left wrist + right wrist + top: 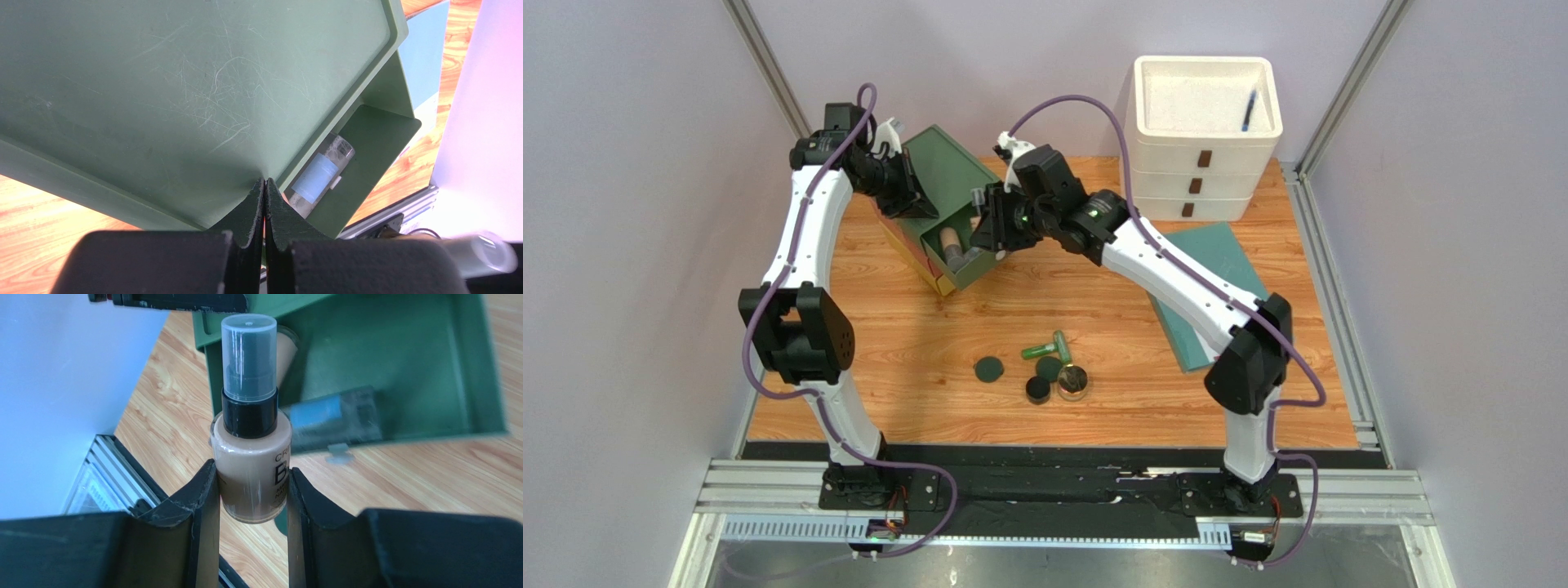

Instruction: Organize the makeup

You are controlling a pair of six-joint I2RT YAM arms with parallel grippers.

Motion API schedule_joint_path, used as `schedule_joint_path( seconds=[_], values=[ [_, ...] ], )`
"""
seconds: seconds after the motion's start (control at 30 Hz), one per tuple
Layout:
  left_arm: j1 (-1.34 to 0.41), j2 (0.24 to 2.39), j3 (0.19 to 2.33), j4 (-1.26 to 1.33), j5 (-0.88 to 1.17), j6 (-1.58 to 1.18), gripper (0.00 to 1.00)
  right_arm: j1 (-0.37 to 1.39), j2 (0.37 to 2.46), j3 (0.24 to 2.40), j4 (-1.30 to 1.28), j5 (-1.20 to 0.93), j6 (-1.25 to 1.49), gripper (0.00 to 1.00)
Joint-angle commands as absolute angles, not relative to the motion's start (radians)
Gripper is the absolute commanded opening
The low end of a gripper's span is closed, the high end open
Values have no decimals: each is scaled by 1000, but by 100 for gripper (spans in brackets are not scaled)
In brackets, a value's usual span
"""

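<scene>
Surface: wooden table (916, 319) between pale walls, my two arm bases at its near edge.
Box: green box (946, 260) (374, 141) (399, 367) at the far left of the table, its top drawer pulled out and the inside open to view.
Left pincer: my left pincer (891, 174) (264, 184) is closed narrow on the box top's edge, fingers pressed together at the rim.
Right pincer: my right pincer (995, 233) (251, 478) grips a bottle (250, 447) by its body, one finger on each side.
Bottle: clear, beige contents, black collar, clear cap pointing away from my wrist; it is at the open side of the box.
In the box: a blue-label bottle (319, 177) (334, 419) lies on its side on the floor; a beige item shows behind the held cap, mostly hidden.
On the table, near centre: two dark green compacts (988, 369), a dark jar (1037, 390), a gold-rimmed jar (1075, 382) and a bright green tube (1043, 348), close together, well apart from the box.
Far right: white drawers (1161, 159), with a blue pen (1249, 110) in the top tray.
Right side: teal book (1185, 341) flat under my right arm.
</scene>
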State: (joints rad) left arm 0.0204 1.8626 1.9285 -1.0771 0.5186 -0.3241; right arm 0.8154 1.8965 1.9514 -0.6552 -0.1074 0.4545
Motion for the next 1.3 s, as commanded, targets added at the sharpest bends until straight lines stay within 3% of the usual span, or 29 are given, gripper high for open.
schedule_joint_path(
  seconds=[0.0,0.17,0.23,0.27,0.37,0.47,0.53,0.7,0.8,0.83,0.87,1.0,1.27],
  values=[
    [38,1921,1914,-1184,391,-253,0,827,1982,2124,-581,-189,537,0],
    [38,1917,1914,-1181,391,-253,0,828,2057,2189,-594,-187,564,4],
    [38,1921,1919,-1184,391,-253,0,828,2063,2192,-609,-175,575,21],
    [40,1921,1921,-1186,391,-253,0,828,2062,2191,-612,-169,575,39],
    [40,1922,1928,-1189,390,-255,0,828,2040,2168,-617,-137,574,62],
    [41,1925,1930,-1190,388,-253,0,828,2016,2142,-611,-95,565,78],
    [43,1925,1930,-1192,388,-253,0,828,1994,2131,-607,-81,554,80],
    [41,1927,1930,-1192,388,-255,0,827,1954,2076,-562,-109,558,69],
    [44,1927,1930,-1192,387,-255,0,828,1950,2057,-534,-156,568,31],
    [43,1927,1928,-1193,388,-256,0,830,1953,2054,-532,-176,574,12],
    [43,1927,1928,-1192,390,-256,0,830,1956,2052,-529,-189,575,8],
    [43,1927,1927,-1192,390,-255,0,831,1986,2059,-511,-235,578,5],
    [44,1927,1928,-1198,387,-249,0,831,2120,2200,-590,-305,598,16]
  ],
)
